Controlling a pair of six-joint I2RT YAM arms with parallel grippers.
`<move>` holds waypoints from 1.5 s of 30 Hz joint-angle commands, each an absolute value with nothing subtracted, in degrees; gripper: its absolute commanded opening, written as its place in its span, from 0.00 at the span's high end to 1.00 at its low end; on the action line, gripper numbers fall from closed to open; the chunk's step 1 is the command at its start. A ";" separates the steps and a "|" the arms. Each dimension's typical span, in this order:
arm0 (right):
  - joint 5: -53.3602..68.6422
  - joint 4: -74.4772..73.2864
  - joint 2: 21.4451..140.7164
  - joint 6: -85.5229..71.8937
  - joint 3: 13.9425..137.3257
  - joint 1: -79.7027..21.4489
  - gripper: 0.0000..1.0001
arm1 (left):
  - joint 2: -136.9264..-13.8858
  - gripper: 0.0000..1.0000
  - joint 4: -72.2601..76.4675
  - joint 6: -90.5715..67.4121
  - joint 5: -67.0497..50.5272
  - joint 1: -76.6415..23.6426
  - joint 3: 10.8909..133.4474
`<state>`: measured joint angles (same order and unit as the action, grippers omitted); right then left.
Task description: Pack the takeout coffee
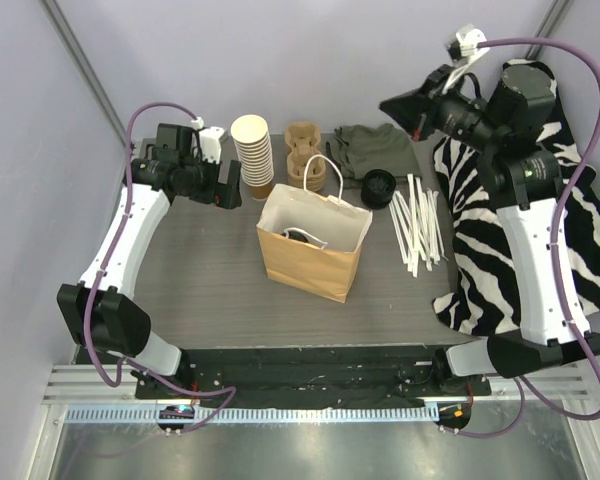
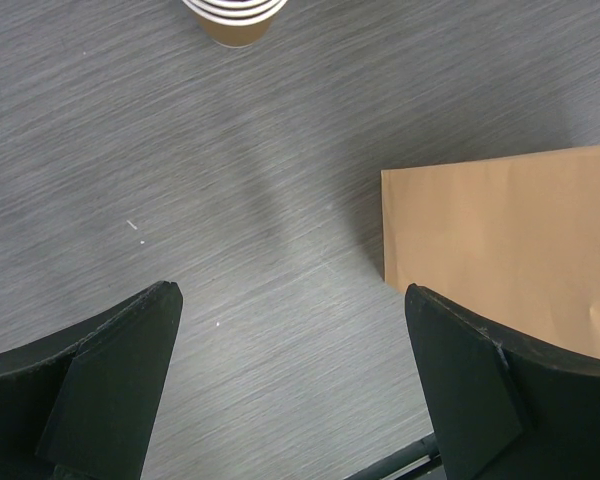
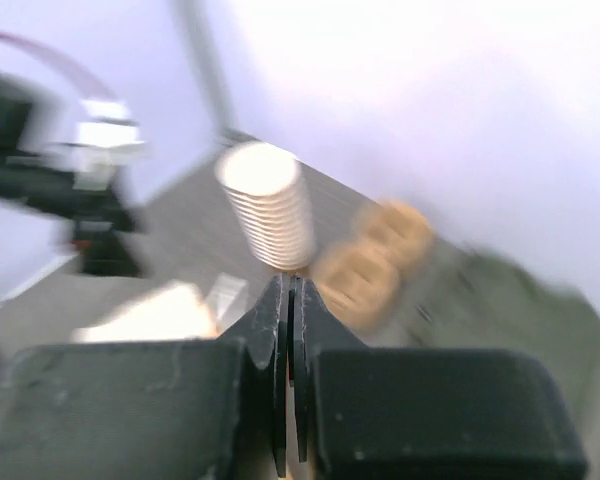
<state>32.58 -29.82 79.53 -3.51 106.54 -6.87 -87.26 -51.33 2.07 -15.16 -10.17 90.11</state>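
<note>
An open brown paper bag (image 1: 310, 250) with a white handle stands mid-table. A dark round shape (image 1: 302, 236) shows inside it; I cannot tell if it is the lidded coffee cup. No lidded cup shows elsewhere. My left gripper (image 1: 228, 190) is open and empty, well above the table just left of the bag. In the left wrist view the left gripper (image 2: 288, 295) frames bare table, with the bag's side (image 2: 500, 230) at right. My right gripper (image 1: 385, 103) is raised high at the back right. It is shut and empty in the blurred right wrist view (image 3: 288, 285).
A tall stack of lidless cups (image 1: 252, 150) stands behind the bag, with cardboard carriers (image 1: 305, 155), a green cloth (image 1: 375, 150), black lids (image 1: 378, 187) and white straws (image 1: 415, 225) to its right. A zebra cloth (image 1: 490, 230) covers the right edge.
</note>
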 commanded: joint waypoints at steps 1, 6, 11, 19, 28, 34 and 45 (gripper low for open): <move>36.84 -27.42 80.24 -3.79 111.44 -15.46 0.99 | -86.40 0.00 -48.69 2.28 -15.64 -10.20 91.93; 18.99 -38.54 82.78 -4.04 108.73 -13.66 0.91 | -84.90 0.00 -48.25 1.76 -15.30 -10.28 90.79; 17.24 -44.56 86.22 -0.82 103.20 -6.59 0.80 | -82.53 0.00 -48.60 1.23 -14.85 -10.20 88.60; 8.70 -42.54 99.91 2.99 96.85 -0.80 0.59 | -81.83 0.00 -49.75 1.76 -13.97 -10.28 87.89; 7.74 -38.94 116.97 1.32 103.88 3.87 0.59 | -82.62 0.00 -50.54 2.20 -12.84 -10.28 88.50; 7.91 -38.76 121.63 1.93 107.31 4.04 0.55 | -82.79 0.00 -51.59 2.99 -12.22 -10.28 88.77; 9.31 -38.41 127.17 1.76 111.00 3.96 0.54 | -84.20 0.00 -52.65 3.34 -12.04 -10.20 89.65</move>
<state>8.29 -39.92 125.56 1.43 107.94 4.14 -83.53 -52.18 2.26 -12.40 -10.17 87.92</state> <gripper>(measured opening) 0.454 0.996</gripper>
